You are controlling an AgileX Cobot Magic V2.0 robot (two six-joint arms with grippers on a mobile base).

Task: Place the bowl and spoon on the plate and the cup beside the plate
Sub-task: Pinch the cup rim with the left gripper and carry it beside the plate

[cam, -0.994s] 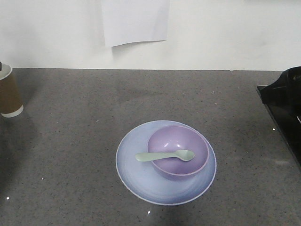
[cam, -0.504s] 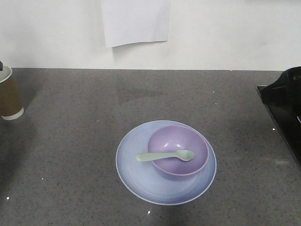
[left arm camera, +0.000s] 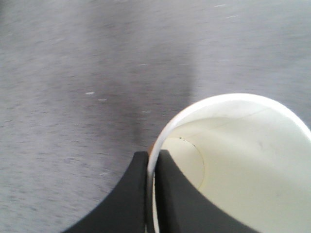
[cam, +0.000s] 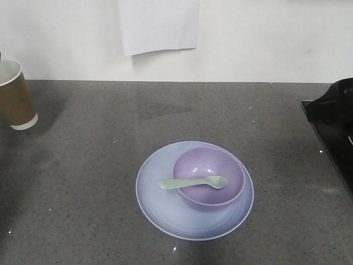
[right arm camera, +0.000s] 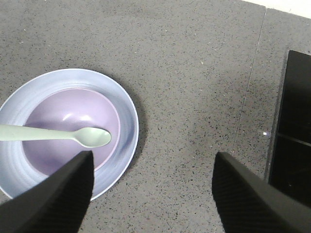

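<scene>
Front view: cup (cam: pixel 16 95), plate (cam: pixel 160 204), no legible writing.

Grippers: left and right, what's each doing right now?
Left gripper: shut on the cup, fingers pinching its rim.
Right gripper: open, empty, above the counter beside the plate.

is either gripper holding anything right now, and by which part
The left gripper holds the tall brown paper cup by its white rolled rim, one finger inside the wall and one outside. The right gripper is open and holds nothing.
</scene>
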